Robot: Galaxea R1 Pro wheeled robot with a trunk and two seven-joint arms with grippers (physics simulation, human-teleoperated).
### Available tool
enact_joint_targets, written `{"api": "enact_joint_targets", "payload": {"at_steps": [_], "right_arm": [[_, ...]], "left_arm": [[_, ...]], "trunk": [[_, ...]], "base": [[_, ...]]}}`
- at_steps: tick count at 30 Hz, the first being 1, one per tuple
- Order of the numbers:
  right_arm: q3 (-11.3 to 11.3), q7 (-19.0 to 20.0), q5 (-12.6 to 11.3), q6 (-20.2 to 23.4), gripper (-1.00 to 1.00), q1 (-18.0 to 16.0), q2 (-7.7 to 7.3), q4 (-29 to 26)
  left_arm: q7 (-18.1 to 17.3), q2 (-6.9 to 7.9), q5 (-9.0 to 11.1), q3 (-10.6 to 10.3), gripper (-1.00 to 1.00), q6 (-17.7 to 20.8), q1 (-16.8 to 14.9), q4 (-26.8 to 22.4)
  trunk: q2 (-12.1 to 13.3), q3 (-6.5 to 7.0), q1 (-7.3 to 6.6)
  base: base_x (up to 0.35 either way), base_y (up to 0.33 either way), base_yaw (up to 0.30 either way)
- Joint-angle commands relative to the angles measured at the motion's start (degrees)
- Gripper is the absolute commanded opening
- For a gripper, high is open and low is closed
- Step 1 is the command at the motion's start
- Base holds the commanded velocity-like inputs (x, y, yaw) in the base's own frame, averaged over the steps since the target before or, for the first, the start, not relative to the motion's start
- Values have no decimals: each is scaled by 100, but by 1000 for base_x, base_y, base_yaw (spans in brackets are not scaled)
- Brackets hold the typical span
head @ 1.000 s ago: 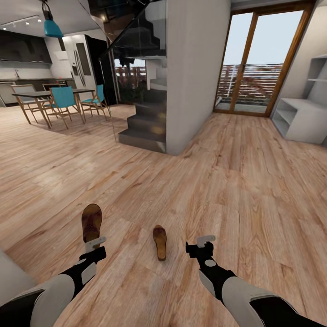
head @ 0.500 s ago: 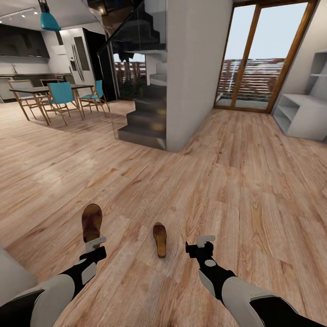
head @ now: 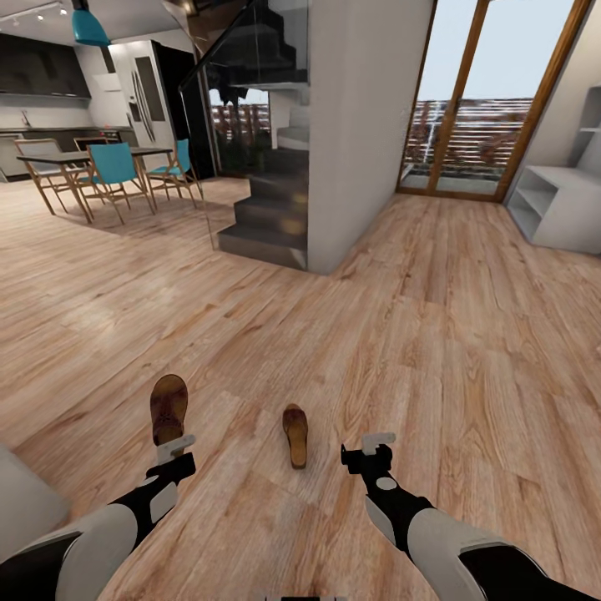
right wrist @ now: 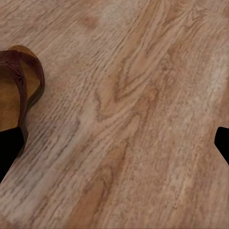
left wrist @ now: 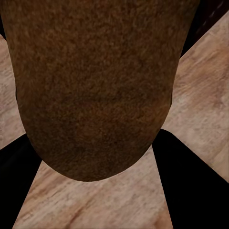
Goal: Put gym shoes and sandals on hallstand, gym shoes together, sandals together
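Observation:
My left gripper (head: 172,442) is shut on one dark brown sandal (head: 169,406), held just above the corridor floor (head: 434,351). In the left wrist view its brown sole (left wrist: 95,86) spans the space between the dark fingers (left wrist: 16,169). The second sandal (head: 295,434) lies on the planks between my two arms, and its strap and tan footbed (right wrist: 19,90) show in the right wrist view. My right gripper (head: 372,449) hangs open over bare floor to the right of it, apart from it. The white hallstand (head: 558,209) stands far off at the right wall. The gym shoes are out of view.
A grey pillar (head: 367,125) and dark stairs (head: 267,225) stand ahead in the middle. A glass door with a wooden frame (head: 476,108) closes the corridor's far end. A dining table with teal chairs (head: 108,171) is far left. A pale object's edge (head: 21,501) is near left.
The whole view has shifted slightly, so the camera moved. The left gripper keeps the sandal and the right stays open; the sandal on the floor lies as before.

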Motion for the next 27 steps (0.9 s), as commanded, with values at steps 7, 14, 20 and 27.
{"api": "enact_joint_targets", "payload": {"at_steps": [7, 14, 20, 27], "right_arm": [[0, 1, 0, -2, 100, 0, -3, 0], [0, 1, 0, -7, 100, 0, -1, 0], [0, 1, 0, -7, 100, 0, 0, 0], [0, 1, 0, -7, 100, 0, 1, 0]], "left_arm": [[-3, 0, 0, -1, -100, 0, 0, 0], [-3, 0, -2, -1, -100, 1, 0, 0], [2, 0, -1, -1, -100, 1, 0, 0], [0, 0, 0, -2, -100, 0, 0, 0]], "trunk": [[0, -8, 0], [0, -8, 0], [0, -8, 0], [0, -8, 0]], "base": [[0, 0, 7], [274, 0, 0], [159, 0, 0], [157, 0, 0]]}}
